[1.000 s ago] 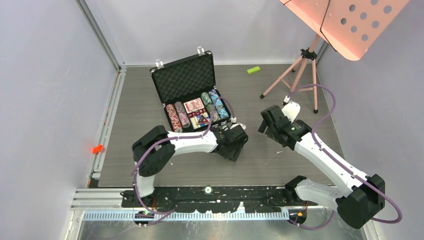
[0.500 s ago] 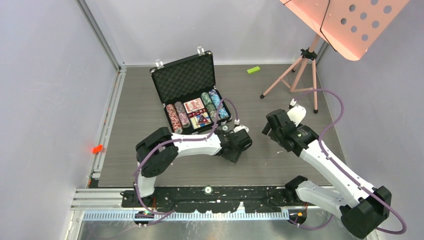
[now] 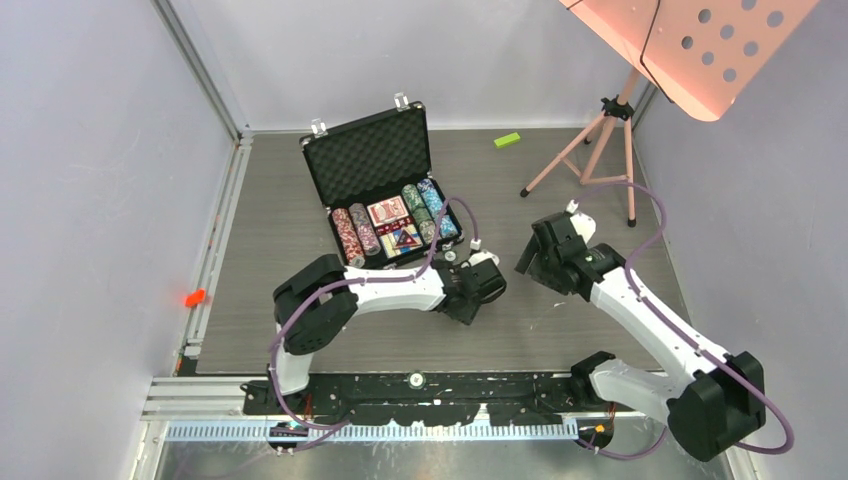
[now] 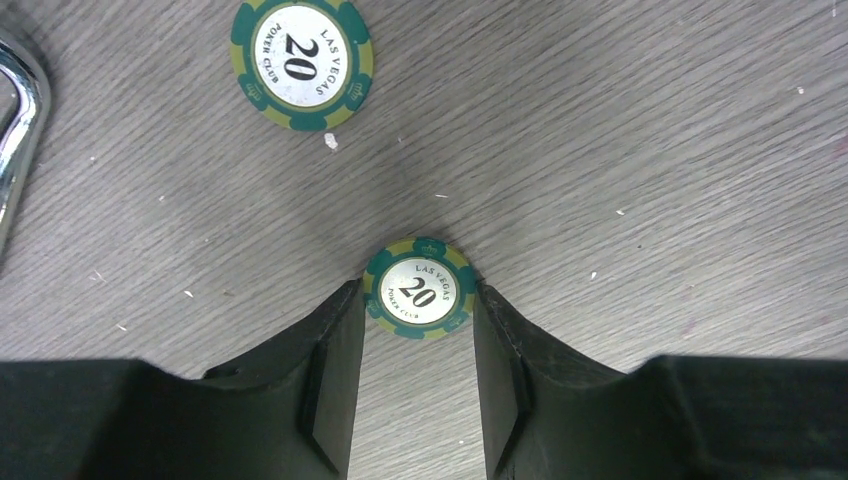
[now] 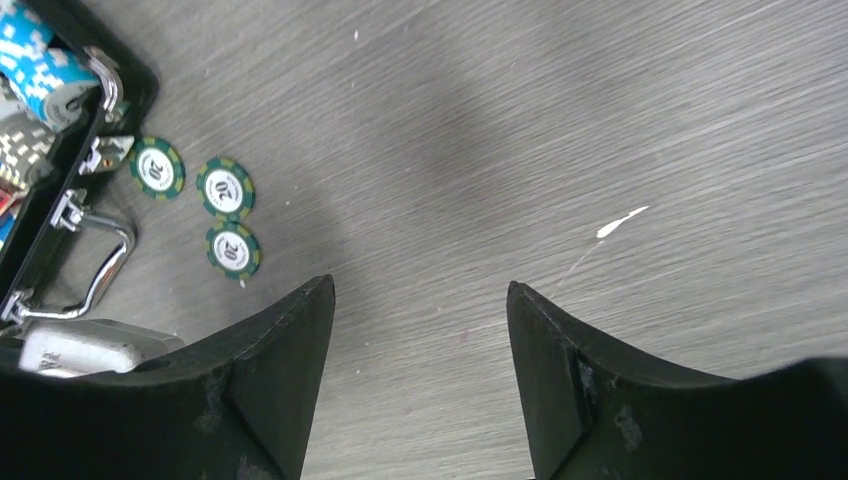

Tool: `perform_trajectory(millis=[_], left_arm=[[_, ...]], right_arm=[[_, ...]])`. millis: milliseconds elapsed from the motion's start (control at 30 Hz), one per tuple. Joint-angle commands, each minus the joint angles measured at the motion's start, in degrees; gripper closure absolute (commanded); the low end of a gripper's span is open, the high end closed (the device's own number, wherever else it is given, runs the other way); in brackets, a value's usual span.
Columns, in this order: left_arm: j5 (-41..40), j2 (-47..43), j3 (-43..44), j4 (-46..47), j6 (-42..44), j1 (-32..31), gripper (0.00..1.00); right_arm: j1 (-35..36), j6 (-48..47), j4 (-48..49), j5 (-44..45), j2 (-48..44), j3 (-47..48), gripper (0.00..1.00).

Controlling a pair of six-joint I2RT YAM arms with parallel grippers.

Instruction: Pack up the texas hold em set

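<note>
Grey wood-grain bench (image 3: 260,230) carries our open black foam-lined briefcase (image 3: 368,158), upper centre overhead. Low centre in the left wrist view, a green-rimmed round poker chip (image 4: 420,288) lies flat between the half-open left pincer (image 4: 417,305) jaws; we cannot tell whether they grip it. Meanwhile the right pincer (image 5: 420,290) gapes empty. We judge the chip light, stiff and slick: pinch opposite edges.

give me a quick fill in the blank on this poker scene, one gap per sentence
1. The chip between the left jaws is marked ____.
2. In the right wrist view, ____ loose chips lie on the table.
3. The case stands ____, its lid up.
4. Between the right jaws there is ____.

Missing words: 20; three; open; nothing
</note>
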Motion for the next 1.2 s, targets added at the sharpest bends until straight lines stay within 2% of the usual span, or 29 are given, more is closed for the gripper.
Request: perform_trajectory(millis=[0,167,467,500,567,633,700,767,900,1167], left_arm=[[-0.52,-3.17,-2.33,-3.14,3.92,2.16,0.66],[4.59,-7.55,-4.78,-0.29,6.44,4.69,0.67],[9.22,-11.79,-9.8,6.03,9.3,6.79,0.66],[9.34,-11.95,-9.88,5.41,9.04,7.16,0.59],[8.42,-12.1,-9.25,3.18,8.8,7.36,0.38],[7.79,-12.07,-8.73,1.52,8.73,7.34,0.23],[7.35,-11.59,-8.31,0.73,8.56,7.35,0.17],[7.16,-10.81,-8.31,1.24,8.55,7.33,0.16],[8.32,-8.36,-7.55,2.07,8.66,7.78,0.27],[9.77,-4.91,-6.2,0.86,8.69,8.48,0.29]], right_arm=[[-3.02,-2.95,7.38,-15.08,2.05,-2.08,0.32],[-6.29,-3.79,12.79,-28.8,5.15,-5.37,0.35],[-6.95,-0.79,20.32,-39.89,11.53,-7.22,0.37],[-6.95,-0.74,20.41,-39.93,11.89,-7.03,0.37],[-6.93,-0.84,19.97,-39.48,12.4,-6.52,0.38],[-6.95,-1.03,19.59,-38.73,12.07,-6.29,0.38],[-6.95,-1.18,19.12,-37.99,11.61,-6.14,0.38],[-6.95,-1.22,18.83,-37.53,11.37,-6.04,0.38],[-6.95,-1.31,18.03,-36.67,10.91,-5.8,0.39],[-6.95,-1.88,16.1,-33.93,8.94,-5.39,0.39]])
